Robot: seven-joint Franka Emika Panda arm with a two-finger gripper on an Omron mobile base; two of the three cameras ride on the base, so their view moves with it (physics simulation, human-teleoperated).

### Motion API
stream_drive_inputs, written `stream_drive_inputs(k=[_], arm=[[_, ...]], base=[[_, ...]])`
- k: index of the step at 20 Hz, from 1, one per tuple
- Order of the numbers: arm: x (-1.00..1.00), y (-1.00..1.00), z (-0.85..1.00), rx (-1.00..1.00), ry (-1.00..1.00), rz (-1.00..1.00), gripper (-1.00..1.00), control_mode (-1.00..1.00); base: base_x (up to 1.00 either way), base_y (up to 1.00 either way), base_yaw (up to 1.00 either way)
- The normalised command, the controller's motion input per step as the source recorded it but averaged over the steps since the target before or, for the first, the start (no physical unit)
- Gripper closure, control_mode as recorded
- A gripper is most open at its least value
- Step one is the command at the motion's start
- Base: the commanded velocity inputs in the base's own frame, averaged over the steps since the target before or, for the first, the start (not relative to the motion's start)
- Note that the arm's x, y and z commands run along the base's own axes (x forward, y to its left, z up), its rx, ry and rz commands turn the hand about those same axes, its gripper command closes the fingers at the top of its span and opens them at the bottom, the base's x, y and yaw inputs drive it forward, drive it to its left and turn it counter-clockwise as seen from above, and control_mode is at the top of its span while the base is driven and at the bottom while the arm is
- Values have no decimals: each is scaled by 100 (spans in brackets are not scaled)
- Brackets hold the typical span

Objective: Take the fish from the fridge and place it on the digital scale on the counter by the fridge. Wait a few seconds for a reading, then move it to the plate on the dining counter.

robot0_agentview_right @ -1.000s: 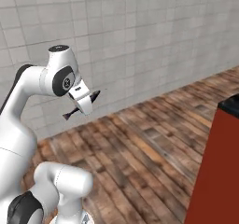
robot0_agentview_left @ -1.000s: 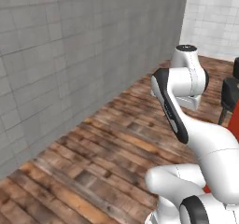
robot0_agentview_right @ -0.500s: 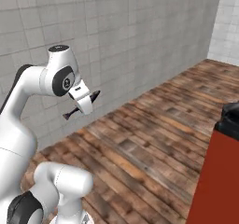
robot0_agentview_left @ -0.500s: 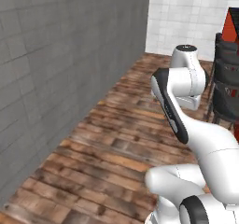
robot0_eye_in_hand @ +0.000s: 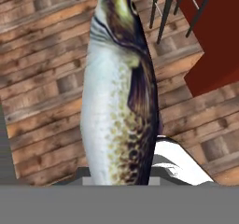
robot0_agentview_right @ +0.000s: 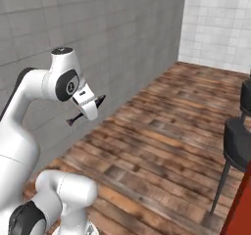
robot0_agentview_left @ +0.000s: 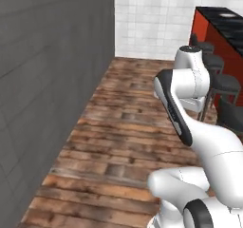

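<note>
While clamped crosswise, fish (robot0_agentview_right: 86, 110) in claw (robot0_agentview_right: 89, 109)

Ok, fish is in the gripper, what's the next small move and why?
Probably keep the gripper shut on the fish and drive toward the dining counter ahead on the right. Only floor lies under the fish, and I can see the plate on the counter.

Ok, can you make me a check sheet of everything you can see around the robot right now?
Surface: wooden plank floor; no worktop near the arm.
Job's things: fish held in the air; dining counter with red front far ahead on the right, plate on top of it.
Clutter: dark stools beside that counter.
Grippers: gripper shut on the fish.
Cables: nothing seen.
Surroundings: grey tiled wall, white tiled wall at the far end.
</note>
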Motion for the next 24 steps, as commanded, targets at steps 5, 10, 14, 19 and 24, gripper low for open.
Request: stream_drive_inputs(k=[5,10,14,19,24], arm=[[0,0,0,0,0,0,100,100],[0,0,0,0,0,0,100,100],[0,0,0,0,0,0,100,100],[0,0,0,0,0,0,100,100],[0,0,0,0,0,0,100,100]], base=[[100,62,-41],[100,62,-40],[100,60,-40],[100,54,-37],[100,53,-37]])
